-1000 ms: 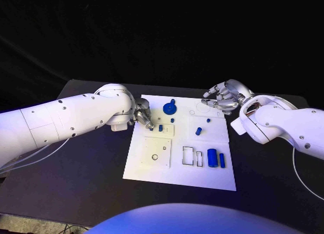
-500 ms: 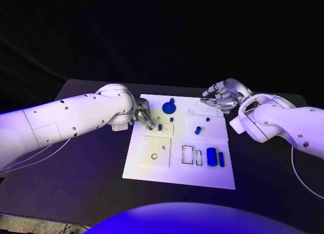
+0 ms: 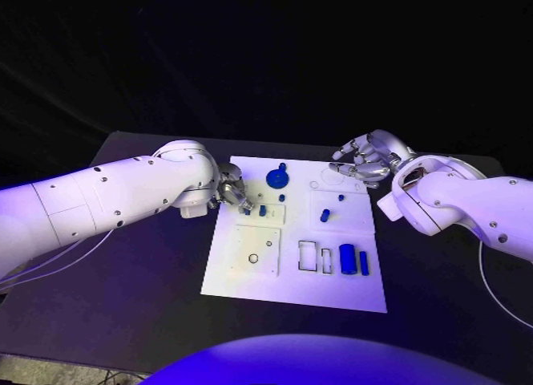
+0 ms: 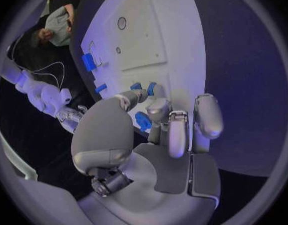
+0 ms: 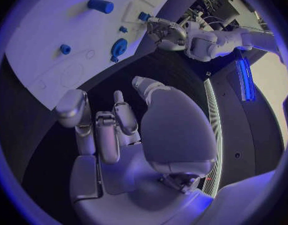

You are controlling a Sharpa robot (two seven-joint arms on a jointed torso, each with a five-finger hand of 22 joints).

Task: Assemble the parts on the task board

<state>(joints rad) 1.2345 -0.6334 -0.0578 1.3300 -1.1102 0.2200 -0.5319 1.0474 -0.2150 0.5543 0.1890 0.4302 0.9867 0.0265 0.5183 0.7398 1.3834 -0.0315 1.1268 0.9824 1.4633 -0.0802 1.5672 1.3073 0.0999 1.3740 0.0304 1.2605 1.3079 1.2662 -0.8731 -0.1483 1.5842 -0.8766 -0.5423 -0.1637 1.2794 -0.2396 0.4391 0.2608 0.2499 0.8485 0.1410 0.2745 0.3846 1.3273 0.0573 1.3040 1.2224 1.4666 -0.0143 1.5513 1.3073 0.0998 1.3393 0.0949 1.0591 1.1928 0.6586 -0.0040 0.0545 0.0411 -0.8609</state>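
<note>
Board: the white board (image 3: pixel 295 273) lies in the middle of the black table (image 3: pixel 127 273), between the two arms.
Left hand: the left hand (image 3: pixel 232 192) is over the board's left edge, toward its far end. In the left wrist view its fingers (image 4: pixel 172 135) curl down at a small blue peg (image 4: pixel 151 89) standing on the board. Whether they grip the peg or touch it at all, I cannot tell.
Right hand: the right hand (image 3: pixel 365 163) hovers at the board's far right corner, fingers (image 5: pixel 121 117) loosely curled and apart, nothing in them. In the right wrist view it is above the table just off the board's edge.
Disc: a round blue disc (image 3: pixel 279 177) with a stem sits near the far end of the board, just beside the left hand and between the two hands.
Stub: a short blue stub (image 3: pixel 325 215) stands mid-board, on the right half.
Block: a blue block (image 3: pixel 349 259) lies near the board's right edge, well nearer the robot than either hand.
Bar: a thin blue bar (image 3: pixel 365 263) lies just right of the block, parallel to it.
Slots: two outlined rectangular slots (image 3: pixel 309 255) sit just left of the block.
Plate: a raised square plate (image 3: pixel 257 249) with a round hole occupies the board's left half.
</note>
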